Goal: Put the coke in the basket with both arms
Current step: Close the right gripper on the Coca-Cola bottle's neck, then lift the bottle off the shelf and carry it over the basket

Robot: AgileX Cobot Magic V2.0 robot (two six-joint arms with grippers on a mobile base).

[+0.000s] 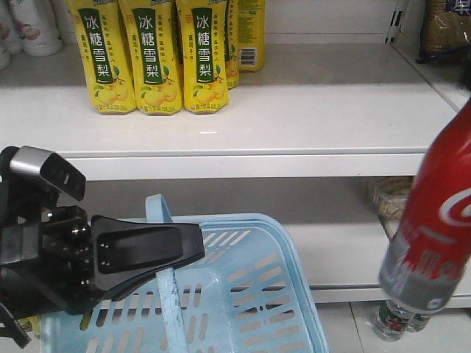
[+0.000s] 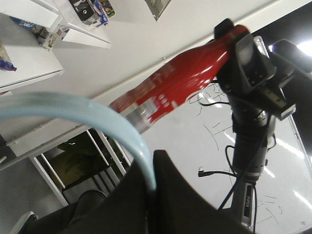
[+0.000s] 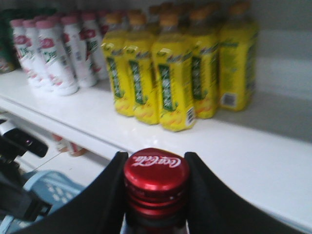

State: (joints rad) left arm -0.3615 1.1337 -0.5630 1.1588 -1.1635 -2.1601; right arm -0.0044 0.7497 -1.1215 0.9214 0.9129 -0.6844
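The slim red aluminium coke [image 1: 434, 220] hangs tilted in the air, glossy body and silver-banded base just off the right side of the basket [image 1: 287, 250], not touching it. The right gripper [image 3: 155, 161] has its broad black fingers [image 3: 105, 195] pinching the neck below the ridged red cap. The left gripper [image 1: 165, 254] has its fingers pressed on the flat, curved handle [image 1: 171, 294] of the light blue slotted plastic basket. Behind, square yellow drink bottles [image 1: 151, 55] stand on a smooth white shelf [image 1: 294, 125].
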